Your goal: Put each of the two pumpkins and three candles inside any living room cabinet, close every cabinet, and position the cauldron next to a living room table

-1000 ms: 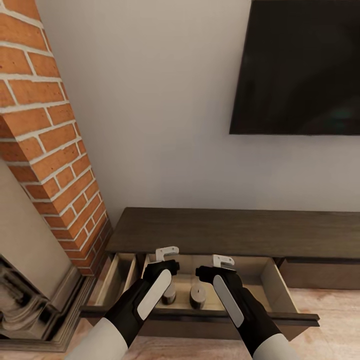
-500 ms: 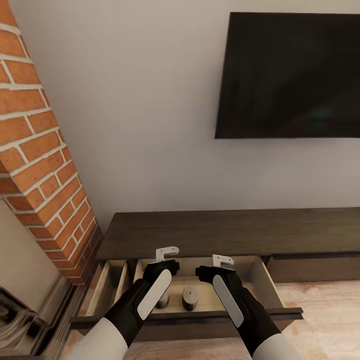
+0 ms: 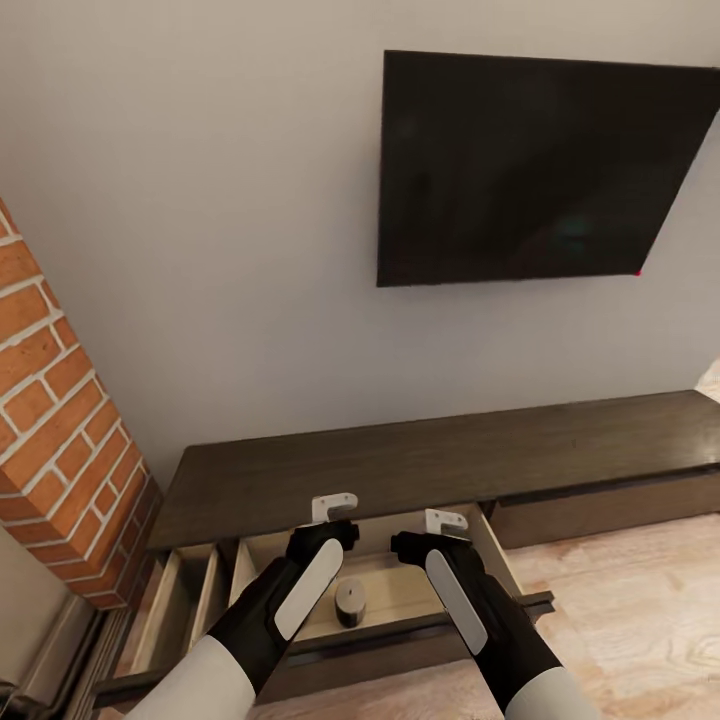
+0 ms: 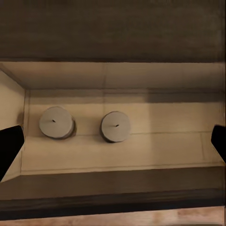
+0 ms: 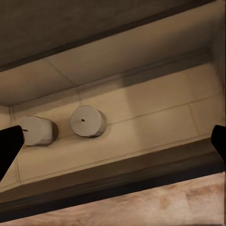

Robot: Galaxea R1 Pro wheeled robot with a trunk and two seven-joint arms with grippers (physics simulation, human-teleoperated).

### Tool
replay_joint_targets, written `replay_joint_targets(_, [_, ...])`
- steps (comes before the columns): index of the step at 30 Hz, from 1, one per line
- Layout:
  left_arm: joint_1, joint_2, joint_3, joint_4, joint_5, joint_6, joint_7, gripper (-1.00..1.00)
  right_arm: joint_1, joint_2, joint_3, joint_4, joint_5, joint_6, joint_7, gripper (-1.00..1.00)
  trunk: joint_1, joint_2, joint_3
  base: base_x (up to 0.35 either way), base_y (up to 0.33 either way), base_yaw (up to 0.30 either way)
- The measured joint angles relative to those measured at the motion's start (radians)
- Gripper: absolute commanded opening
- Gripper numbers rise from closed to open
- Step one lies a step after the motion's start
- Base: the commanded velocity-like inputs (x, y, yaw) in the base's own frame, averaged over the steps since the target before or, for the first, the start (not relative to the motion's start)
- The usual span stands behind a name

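Observation:
The cabinet (image 3: 450,460) runs low along the wall, and its drawer (image 3: 400,585) stands pulled out, showing a pale wood inside. Two candles stand side by side on the drawer floor: one (image 4: 56,122) near the side wall, the other (image 4: 116,126) beside it. The right wrist view shows the same pair (image 5: 37,130) (image 5: 87,121). In the head view one candle (image 3: 350,603) shows between my arms; the other is hidden behind my left arm. My left gripper (image 3: 325,540) (image 4: 113,146) and right gripper (image 3: 430,545) (image 5: 113,146) hover above the drawer, both open and empty. The pumpkins and the cauldron are out of view.
A second, narrower compartment of the same drawer (image 3: 185,610) is to the left of the first. A brick fireplace column (image 3: 60,430) stands at the left. A dark TV (image 3: 520,170) hangs on the wall above the cabinet. Wood floor (image 3: 640,600) lies to the right.
The whole picture has slid left as the camera turned right, so less brick and more of the cabinet's right end shows. Both arms hold the same pose and both grippers stay open.

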Motion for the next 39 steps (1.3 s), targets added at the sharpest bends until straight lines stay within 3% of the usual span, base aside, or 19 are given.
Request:
replay_joint_targets(11, [0.0, 0.0, 0.002, 0.0, 0.0, 0.0, 0.0, 1.0, 0.0, 0.0, 0.0, 0.0, 0.0, 0.001, 0.001, 1.0, -0.042, 0.077, 0.045, 0.0, 0.0, -0.259])
replay_joint_targets(13, [0.0, 0.0, 0.019, 0.0, 0.0, 0.0, -0.001, 1.0, 0.0, 0.0, 0.0, 0.0, 0.0, 0.001, 0.0, 1.0, -0.05, 0.091, 0.053, 0.0, 0.0, -0.259])
replay_joint_targets(18, [0.0, 0.0, 0.112, 0.0, 0.001, 0.059, -0.014, 1.0, 0.0, -0.006, -0.001, 0.0, 0.001, 0.002, 0.0, 1.0, -0.069, 0.126, 0.074, 0.0, 0.0, -0.258])
replay_joint_targets(20, [0.0, 0.0, 0.127, 0.0, 0.0, 0.074, -0.026, 1.0, 0.0, -0.01, -0.002, 0.0, 0.001, 0.002, 0.0, 1.0, -0.077, 0.14, 0.082, 0.0, 0.0, -0.258])
replay_joint_targets(30, [0.0, 0.0, 0.129, 0.0, -0.006, 0.08, -0.03, 1.0, 0.0, -0.008, -0.002, 0.0, 0.0, 0.002, 0.0, 1.0, -0.115, 0.21, 0.123, 0.0, 0.0, -0.258])
replay_joint_targets(39, [0.0, 0.0, 0.127, 0.0, -0.008, 0.081, -0.03, 1.0, 0.0, -0.007, -0.002, 0.0, 0.0, 0.003, 0.0, 1.0, -0.115, 0.21, 0.132, 0.0, 0.0, -0.253])
